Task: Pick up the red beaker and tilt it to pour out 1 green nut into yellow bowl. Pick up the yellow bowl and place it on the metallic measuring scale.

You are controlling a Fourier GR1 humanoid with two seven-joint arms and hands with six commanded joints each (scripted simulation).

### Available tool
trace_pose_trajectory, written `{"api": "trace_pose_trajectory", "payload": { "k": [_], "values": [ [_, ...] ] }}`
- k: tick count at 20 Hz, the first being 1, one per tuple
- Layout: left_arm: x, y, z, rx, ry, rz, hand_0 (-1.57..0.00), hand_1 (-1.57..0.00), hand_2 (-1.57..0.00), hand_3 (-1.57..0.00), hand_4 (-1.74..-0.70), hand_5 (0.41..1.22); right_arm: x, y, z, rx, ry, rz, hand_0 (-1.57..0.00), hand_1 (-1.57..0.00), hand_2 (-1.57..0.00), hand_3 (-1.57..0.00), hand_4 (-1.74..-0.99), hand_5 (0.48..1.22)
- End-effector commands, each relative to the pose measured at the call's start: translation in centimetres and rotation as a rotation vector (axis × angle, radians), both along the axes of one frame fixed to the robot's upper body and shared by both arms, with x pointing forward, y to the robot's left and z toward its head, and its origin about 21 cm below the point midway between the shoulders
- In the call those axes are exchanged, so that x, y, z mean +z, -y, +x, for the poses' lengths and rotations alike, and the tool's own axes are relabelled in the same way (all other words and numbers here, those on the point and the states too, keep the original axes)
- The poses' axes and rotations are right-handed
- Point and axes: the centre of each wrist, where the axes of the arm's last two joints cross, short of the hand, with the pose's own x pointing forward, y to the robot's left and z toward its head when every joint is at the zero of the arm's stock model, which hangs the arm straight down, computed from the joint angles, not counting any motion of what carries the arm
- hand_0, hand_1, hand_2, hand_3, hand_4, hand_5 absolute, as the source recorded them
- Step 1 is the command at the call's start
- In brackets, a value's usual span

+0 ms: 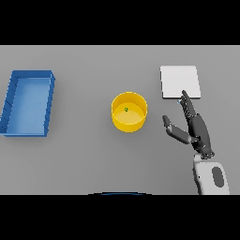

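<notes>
The yellow bowl [129, 111] stands on the table near the middle, with one small green nut [126, 110] lying inside it. To its upper right lies the metallic measuring scale [180, 81], a flat pale square plate. My right hand [196, 126] is to the right of the bowl and just below the scale, fingers straight and thumb spread toward the bowl, holding nothing. Its fingertips reach the scale's near edge. A gap separates the thumb from the bowl. No red beaker is visible. My left hand does not show.
A blue rectangular tray [13, 96] sits at the far left of the table, apart from the bowl.
</notes>
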Motion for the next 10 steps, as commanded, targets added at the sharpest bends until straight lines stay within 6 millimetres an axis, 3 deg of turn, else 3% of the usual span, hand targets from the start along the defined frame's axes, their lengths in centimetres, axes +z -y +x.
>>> {"api": "trace_pose_trajectory", "payload": {
  "k": [1,4,5,10],
  "values": [
    [-1.3,-1.2,-0.1,0.031,-0.017,-0.031,-1.57,-1.57,-1.57,-1.44,-1.73,1.221,0.0,-0.2,-0.2,0.008,0.003,0.009,0.0,0.0,0.0,0.0,-1.276,0.654],
    [-6.0,-3.5,-0.5,0.149,-0.071,-0.17,-1.57,-1.57,-1.57,-1.5,-1.74,1.221,-0.1,-0.2,0.1,0.004,0.002,0.005,0.0,0.0,0.0,0.0,-1.285,0.663],
    [-7.7,-4.2,-0.8,0.165,-0.081,-0.214,-1.57,-1.57,-1.57,-1.44,-1.74,1.221,-0.2,0.0,0.1,0.002,-0.001,-0.013,0.0,0.0,0.0,0.0,-1.293,0.667],
    [-13.4,-6.9,-2.8,0.294,-0.108,-0.39,-1.57,-1.57,-1.57,-1.49,-1.74,1.221,-0.4,0.4,0.0,0.009,0.008,-0.025,0.0,0.0,0.0,0.0,-1.302,0.693]
  ]
}}
